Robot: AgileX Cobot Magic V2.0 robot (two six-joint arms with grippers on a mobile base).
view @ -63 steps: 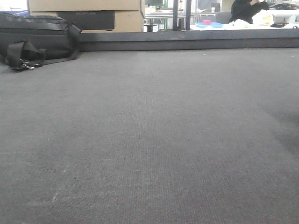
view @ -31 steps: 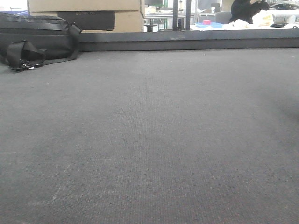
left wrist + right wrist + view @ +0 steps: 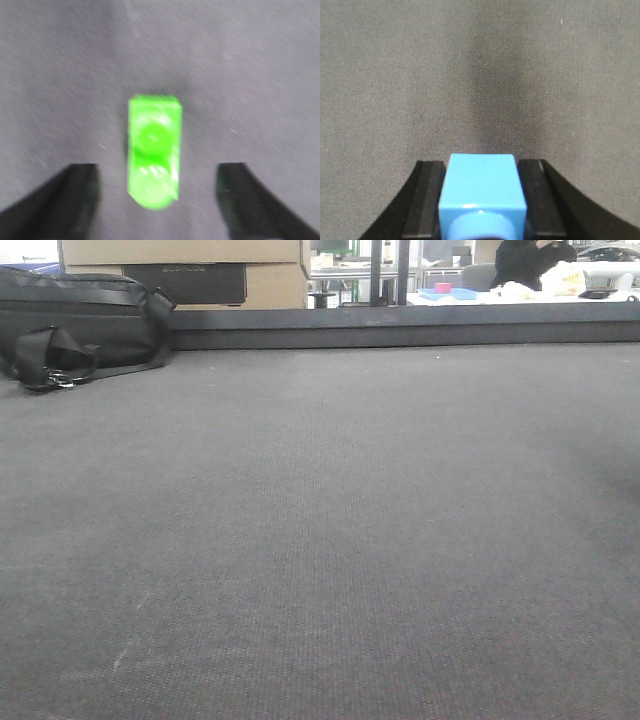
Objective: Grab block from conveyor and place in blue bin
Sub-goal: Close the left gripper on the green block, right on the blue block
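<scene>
Currently, left tool [image 3: 157,172] wide astride blurred green block [image 3: 154,150] may close late and miss; right tool [image 3: 481,167] grips blue block [image 3: 481,187].

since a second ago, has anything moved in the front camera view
Nothing visibly changed in the front view: the black bag, the cardboard boxes and the grey conveyor surface sit as before, with no arm or block showing. The wrist views have no earlier pictures; now the right gripper is shut on the blue block and the left gripper is open, the green block between its fingers.
</scene>
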